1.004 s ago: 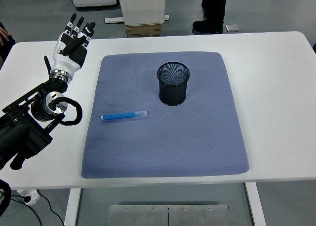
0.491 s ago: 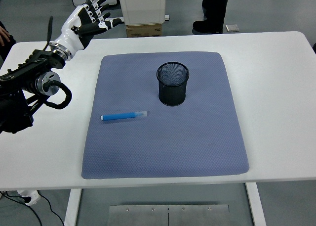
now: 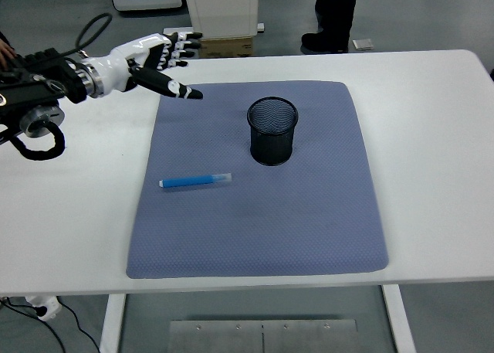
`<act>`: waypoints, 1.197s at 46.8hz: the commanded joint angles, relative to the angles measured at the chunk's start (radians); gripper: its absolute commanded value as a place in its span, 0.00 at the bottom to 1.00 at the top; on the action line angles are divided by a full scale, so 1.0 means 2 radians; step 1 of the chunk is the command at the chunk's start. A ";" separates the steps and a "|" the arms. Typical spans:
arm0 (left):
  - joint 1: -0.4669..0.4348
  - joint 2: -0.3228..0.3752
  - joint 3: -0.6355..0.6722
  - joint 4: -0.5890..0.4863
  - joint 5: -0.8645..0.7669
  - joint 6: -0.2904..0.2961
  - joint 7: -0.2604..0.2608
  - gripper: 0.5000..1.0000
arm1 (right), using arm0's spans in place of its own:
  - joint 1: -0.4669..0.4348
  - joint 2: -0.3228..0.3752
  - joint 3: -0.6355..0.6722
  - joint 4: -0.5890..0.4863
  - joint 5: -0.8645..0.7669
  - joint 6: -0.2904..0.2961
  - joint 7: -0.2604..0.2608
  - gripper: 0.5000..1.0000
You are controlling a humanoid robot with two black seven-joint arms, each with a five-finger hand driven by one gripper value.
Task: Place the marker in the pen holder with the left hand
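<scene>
Over the last sec the left hand has been swung from an upright pose at the bench's left-rear corner to a flat, forward-reaching pose, so that it is now held over the rear-left corner of the blue-grey mat. The forearm has been brought in low along the left edge. Neither marker nor holder has been shifted; the mat is unchanged too.

Meaning for the task: the approach has been started, but no grasp has been made yet. The hand is still well apart from the blue marker, which is lying flat on the mat's left half, cap end toward the right, roughly parallel to the near edge. The black mesh pen holder is standing upright, empty as far as can be seen, right of the hand and behind the marker.

Hand state: fingers extended and spread, thumb stretched out toward the holder; nothing is held and nothing appears to be touched. The right hand isn't in view. The white bench carries nothing else.
</scene>
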 commanded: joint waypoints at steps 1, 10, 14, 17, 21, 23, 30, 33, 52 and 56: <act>-0.023 -0.004 0.051 -0.020 0.001 -0.001 0.000 1.00 | 0.000 0.000 0.000 0.000 0.000 0.000 0.000 1.00; -0.053 -0.011 0.111 -0.060 0.038 0.000 -0.001 1.00 | 0.000 0.000 0.000 0.000 0.000 0.000 0.000 1.00; -0.060 -0.019 0.121 -0.071 0.050 0.000 -0.001 1.00 | 0.000 0.000 0.000 0.000 0.000 0.000 0.000 1.00; -0.068 -0.030 0.129 -0.079 0.056 0.001 -0.001 1.00 | 0.000 0.000 0.000 0.000 0.000 0.000 0.000 1.00; -0.070 -0.046 0.138 -0.085 0.068 0.007 0.000 1.00 | 0.000 0.000 0.000 0.000 0.000 0.000 0.000 1.00; -0.070 -0.055 0.141 -0.086 0.074 0.015 0.000 1.00 | 0.000 0.000 0.000 0.000 0.000 0.000 0.000 1.00; -0.070 -0.077 0.151 -0.089 0.083 0.052 0.000 1.00 | 0.000 0.000 0.000 0.000 0.000 0.000 0.000 1.00; -0.067 -0.088 0.158 -0.101 0.083 0.075 0.001 1.00 | 0.000 0.000 0.000 0.000 0.000 0.000 0.000 1.00; -0.068 -0.087 0.170 -0.145 0.088 0.133 0.001 1.00 | 0.000 0.000 0.000 0.000 0.000 0.000 0.000 1.00; -0.066 -0.090 0.174 -0.142 0.110 0.146 0.001 1.00 | 0.000 0.000 0.000 0.000 0.000 0.000 0.000 1.00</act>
